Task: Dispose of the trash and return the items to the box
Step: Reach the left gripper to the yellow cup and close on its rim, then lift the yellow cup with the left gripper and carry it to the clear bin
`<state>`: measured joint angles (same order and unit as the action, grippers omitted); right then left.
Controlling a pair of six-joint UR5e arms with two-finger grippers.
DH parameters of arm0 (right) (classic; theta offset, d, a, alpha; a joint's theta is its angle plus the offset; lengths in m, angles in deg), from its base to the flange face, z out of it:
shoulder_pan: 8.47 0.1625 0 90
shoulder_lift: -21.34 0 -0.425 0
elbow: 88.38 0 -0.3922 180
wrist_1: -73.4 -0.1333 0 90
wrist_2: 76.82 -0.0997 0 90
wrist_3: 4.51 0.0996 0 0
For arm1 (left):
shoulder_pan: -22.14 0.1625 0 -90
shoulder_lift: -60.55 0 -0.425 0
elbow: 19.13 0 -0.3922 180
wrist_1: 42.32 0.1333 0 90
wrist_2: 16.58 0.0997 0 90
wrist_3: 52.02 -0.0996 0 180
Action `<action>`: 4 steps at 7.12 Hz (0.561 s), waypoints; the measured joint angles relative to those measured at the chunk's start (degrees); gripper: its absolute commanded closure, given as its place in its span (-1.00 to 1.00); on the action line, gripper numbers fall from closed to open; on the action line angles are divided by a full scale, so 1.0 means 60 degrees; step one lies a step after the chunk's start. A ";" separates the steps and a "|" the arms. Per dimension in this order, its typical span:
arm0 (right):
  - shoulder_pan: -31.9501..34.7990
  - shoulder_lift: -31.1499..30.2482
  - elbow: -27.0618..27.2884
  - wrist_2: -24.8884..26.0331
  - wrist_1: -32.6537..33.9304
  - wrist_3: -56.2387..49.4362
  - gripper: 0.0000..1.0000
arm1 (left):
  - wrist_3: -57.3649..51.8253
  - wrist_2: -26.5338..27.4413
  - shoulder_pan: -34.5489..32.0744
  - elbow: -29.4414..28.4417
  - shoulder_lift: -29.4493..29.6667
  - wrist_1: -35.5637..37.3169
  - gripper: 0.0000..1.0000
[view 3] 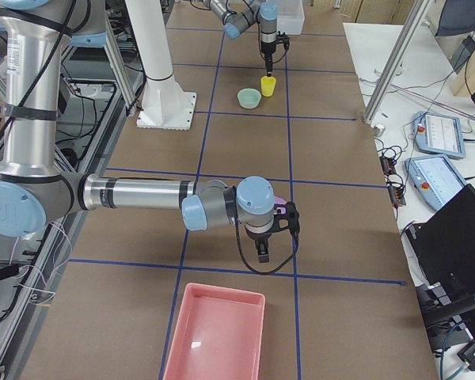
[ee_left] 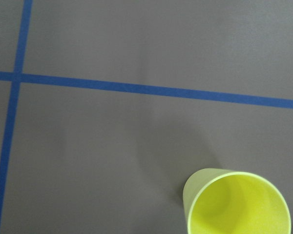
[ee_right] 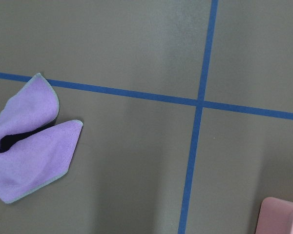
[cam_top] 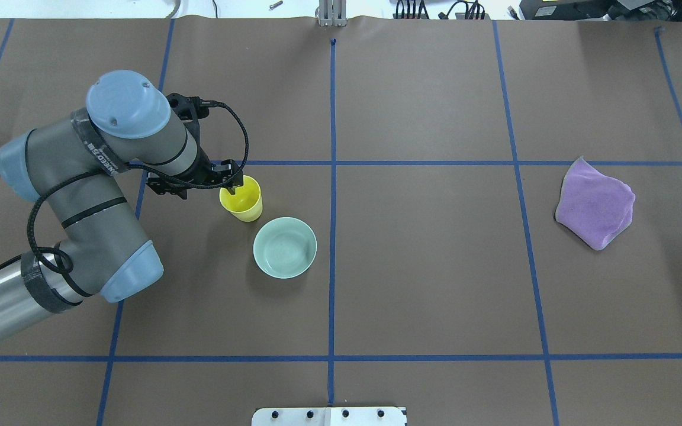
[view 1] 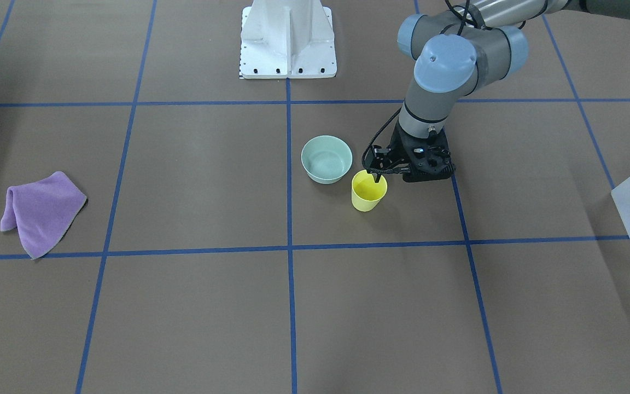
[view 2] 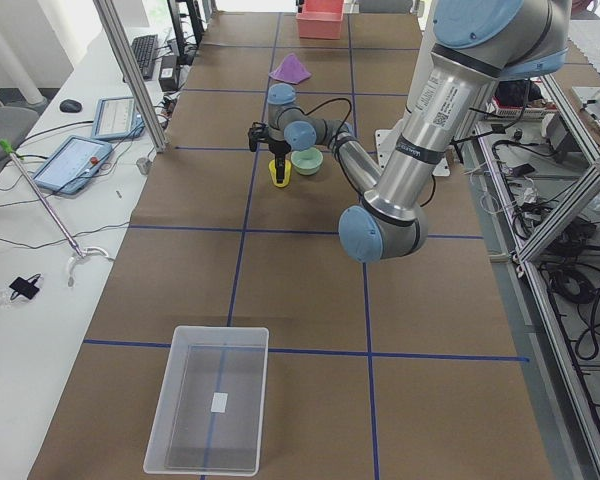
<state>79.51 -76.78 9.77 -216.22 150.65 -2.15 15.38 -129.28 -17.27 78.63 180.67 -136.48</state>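
We see a brown tabletop (cam_top: pixel 436 284) crossed by a grid of blue tape lines (cam_top: pixel 333 118). The cup (cam_top: pixel 241 200) is bright yellow, the bowl (cam_top: pixel 285 247) pale mint green, the cloth (cam_top: pixel 594 203) lilac, the box (view 2: pixel 195 430) frosted translucent white, the tray (view 3: pixel 214 332) pink.

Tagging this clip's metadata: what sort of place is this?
Looks like a robotics lab cell, not a home. The table is covered in brown paper with a blue tape grid, aluminium frame posts stand beside it, and a side bench holds tablets and a keyboard.

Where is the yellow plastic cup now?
Overhead view: the yellow plastic cup stands left of centre beside the round mint-green bowl, left end effector at its rim.
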 measured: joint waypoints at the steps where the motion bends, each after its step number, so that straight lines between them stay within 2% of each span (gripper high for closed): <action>1: 0.0000 0.0001 -0.0015 0.0001 0.0001 0.0001 -1.00 | 0.0029 0.0006 0.0082 -0.0224 0.0002 -0.0239 -0.32; 2: 0.0000 0.0007 -0.0045 0.0001 0.0000 0.0002 -1.00 | 0.0069 0.0010 0.0203 -0.0386 0.0005 -0.0444 0.72; 3: 0.0000 0.0014 -0.0077 -0.0002 0.0000 0.0002 -1.00 | 0.0095 0.0004 0.0256 -0.0449 0.0009 -0.0547 1.00; 4: 0.0000 0.0017 -0.0086 -0.0023 0.0000 0.0002 -1.00 | 0.0106 -0.0015 0.0274 -0.0438 0.0011 -0.0580 1.00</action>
<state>79.51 -76.68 9.26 -216.35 150.65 -2.14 16.02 -129.37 -15.62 76.00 180.74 -139.96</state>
